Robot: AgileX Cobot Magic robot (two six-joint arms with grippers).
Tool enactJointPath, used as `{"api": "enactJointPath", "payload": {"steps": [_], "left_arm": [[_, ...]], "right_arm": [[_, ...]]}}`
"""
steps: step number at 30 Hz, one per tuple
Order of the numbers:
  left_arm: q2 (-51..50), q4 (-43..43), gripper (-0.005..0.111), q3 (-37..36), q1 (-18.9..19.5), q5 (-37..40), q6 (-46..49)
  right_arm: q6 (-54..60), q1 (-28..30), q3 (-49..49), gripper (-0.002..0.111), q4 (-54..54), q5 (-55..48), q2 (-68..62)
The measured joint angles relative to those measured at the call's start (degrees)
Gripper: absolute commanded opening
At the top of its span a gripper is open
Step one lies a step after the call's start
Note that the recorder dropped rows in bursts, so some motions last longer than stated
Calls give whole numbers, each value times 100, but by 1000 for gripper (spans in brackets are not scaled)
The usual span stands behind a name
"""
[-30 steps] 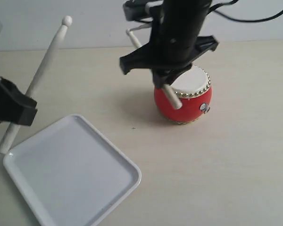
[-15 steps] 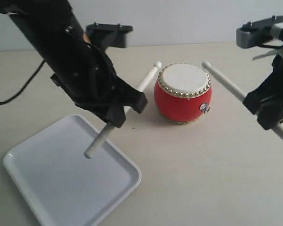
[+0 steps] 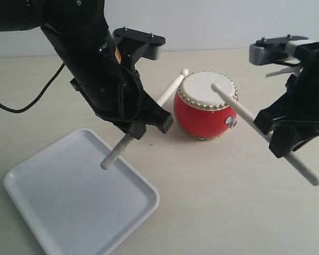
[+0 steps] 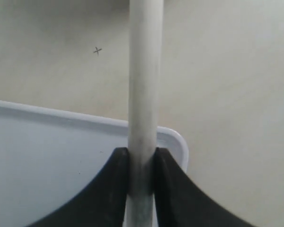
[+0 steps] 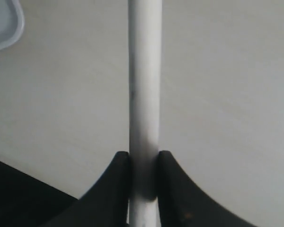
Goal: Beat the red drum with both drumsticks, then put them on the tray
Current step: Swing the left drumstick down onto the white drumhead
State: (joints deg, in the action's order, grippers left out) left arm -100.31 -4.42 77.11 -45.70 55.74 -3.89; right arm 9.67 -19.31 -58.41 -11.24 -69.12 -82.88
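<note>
Left gripper (image 3: 137, 129) is clamped on the left stick (image 3: 169, 91), jaws pinching the shaft low down so the long end is free to swing; the wrist view confirms it, dark fingers (image 4: 111, 189) pressed to either side of the pale wood; right gripper (image 3: 279, 139) is doing the same job, closed around the right stick (image 3: 235, 104) with a short butt end poking out behind.

Now the drum (image 3: 204, 114), red and upright near the middle of the table (image 3: 228, 207), skin side up, and both sticks slant in at it from opposite sides; the right stick's tip sits over the cream skin, on it or just above it, I can't tell which; the left stick's rounded tip is up by the far left of the studded rim, beside the skin rather than over it; I'd call this the beating step, one stick at the head and the other poised off the edge.

Out from there, the tray (image 3: 53, 212) lies flat and white near the front left, apart from the drum and with nothing in it; the left stick's butt end hangs over the tray's far right edge, an easy spot for setting down later; the right arm will need to reach across in front of the drum to get there.
</note>
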Motion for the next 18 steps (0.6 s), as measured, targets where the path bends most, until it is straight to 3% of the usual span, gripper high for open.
{"api": "enactJointPath", "payload": {"steps": [9,18], "left_arm": [[-10,33,0,0,0,69,327],[-168,33,0,13,0,-27,389]], "right_arm": [[0,0,-126,0,106,263,-429],[-24,0,-1302,0,531,-18,-496]]}}
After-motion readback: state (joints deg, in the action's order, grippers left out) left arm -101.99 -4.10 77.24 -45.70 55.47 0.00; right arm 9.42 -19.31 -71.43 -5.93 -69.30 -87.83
